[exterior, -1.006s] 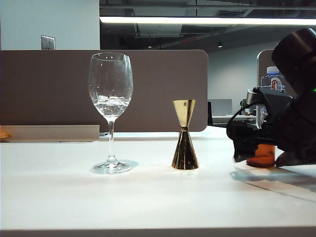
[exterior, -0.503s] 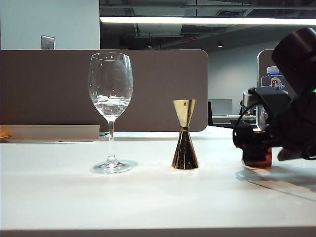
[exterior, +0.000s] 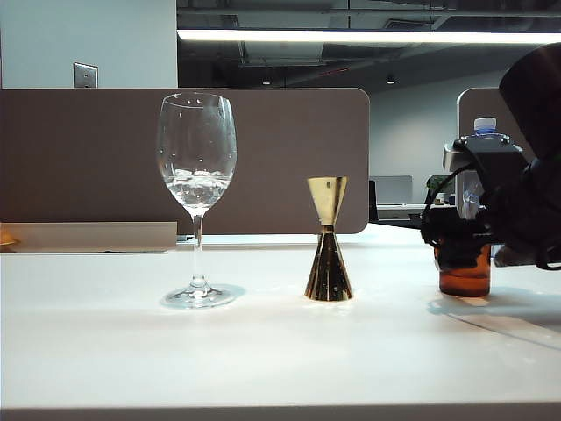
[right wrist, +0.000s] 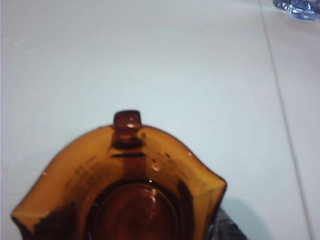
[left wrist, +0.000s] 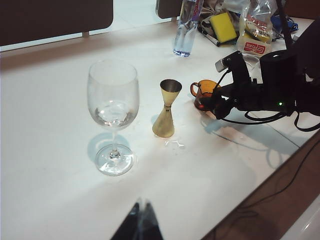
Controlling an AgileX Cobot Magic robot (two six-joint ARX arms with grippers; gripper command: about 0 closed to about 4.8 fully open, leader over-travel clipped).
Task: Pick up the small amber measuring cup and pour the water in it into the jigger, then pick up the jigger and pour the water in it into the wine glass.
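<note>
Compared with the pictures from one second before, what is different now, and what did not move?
In the exterior view the right gripper has shifted rightward and now sits over the top of the small amber measuring cup, which stands on the table; whether its jaws already grip the cup cannot be told. The cup is less covered than before. The wine glass, the jigger and the left gripper stayed as they were.

A long white tabletop is backed by a brown rounded-corner partition panel; a pale wall with a metal switch plate is seen behind at the left. A lit fluorescent strip is hung under a dark open ceiling. Bagged clutter and a yellow sponge are piled at the table's far end.
</note>
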